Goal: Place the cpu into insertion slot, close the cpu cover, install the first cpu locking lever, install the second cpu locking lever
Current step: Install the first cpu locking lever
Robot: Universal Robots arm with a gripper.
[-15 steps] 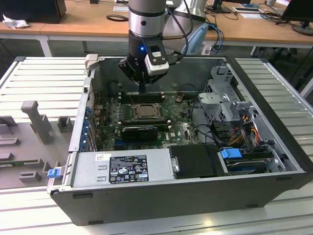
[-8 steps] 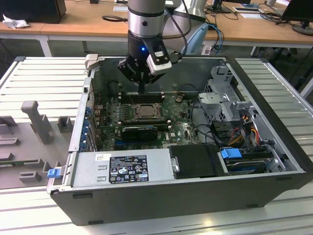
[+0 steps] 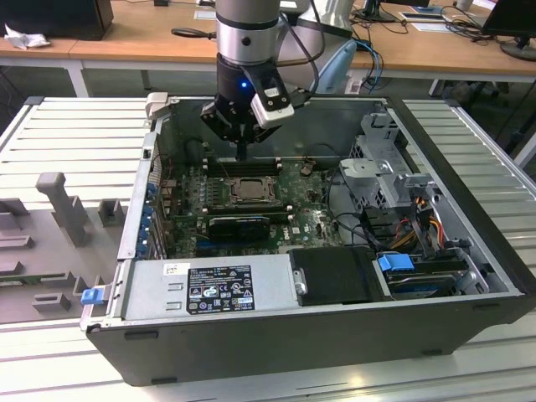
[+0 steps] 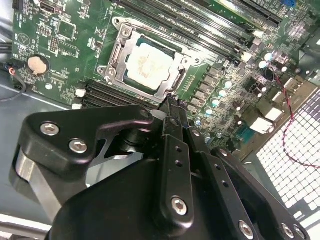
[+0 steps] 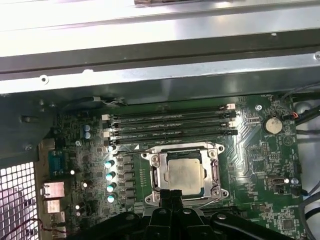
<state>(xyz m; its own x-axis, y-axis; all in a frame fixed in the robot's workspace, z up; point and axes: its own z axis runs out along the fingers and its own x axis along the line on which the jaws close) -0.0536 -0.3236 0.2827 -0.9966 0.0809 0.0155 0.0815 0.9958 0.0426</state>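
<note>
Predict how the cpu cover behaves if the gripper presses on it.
Probably stiff but bendable: the cpu cover looks like thin metal plate. Unlikely to slide, lying flat around the cpu. Its shiny surface may be slippery.

A big open computer case [image 3: 293, 339] lies on a gray ribbed tabletop [image 3: 75, 126]. Inside it is a green board [image 3: 314, 219] with long black slots [image 5: 170, 125] side by side and a round silver battery [image 5: 272, 124]. A long black card [image 3: 240, 224] stands on the board. A gray box [image 3: 209, 289] with a sticker sits along the case's near wall. Gray blocks [image 3: 54, 197] stand on the tabletop at the exterior view's left.
</note>
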